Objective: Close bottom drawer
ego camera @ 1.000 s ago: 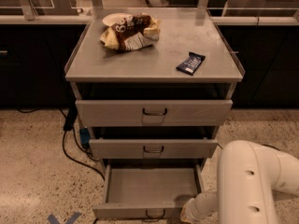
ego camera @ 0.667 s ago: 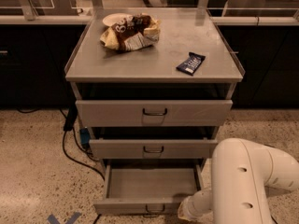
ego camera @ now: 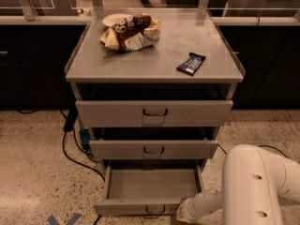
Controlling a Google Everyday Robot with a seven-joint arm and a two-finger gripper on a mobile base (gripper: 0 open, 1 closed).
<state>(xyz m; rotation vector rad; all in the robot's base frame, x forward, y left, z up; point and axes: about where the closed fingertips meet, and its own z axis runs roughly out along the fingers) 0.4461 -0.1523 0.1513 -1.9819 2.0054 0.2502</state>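
The bottom drawer (ego camera: 140,207) of the grey metal cabinet (ego camera: 154,74) stands pulled far out, and its plain grey tray (ego camera: 152,184) is bare. Its small dark wire handle (ego camera: 155,211) sits at the middle of the low front. My white arm (ego camera: 255,186) comes in from the lower right. My gripper (ego camera: 183,213) is at the arm's end, low by the floor, right at the right end of the bottom drawer's front. The middle drawer (ego camera: 153,149) and top drawer (ego camera: 154,113) each stick out a little.
On the cabinet top lie a plate with snack bags (ego camera: 130,31) and a dark wrapped bar (ego camera: 191,63). A black cable (ego camera: 75,156) runs over the speckled floor to the cabinet's left. Dark counters stand behind.
My arm's end has shifted slightly left, closer to the right end of the bottom drawer's front. The drawer stands slightly less far out than before.
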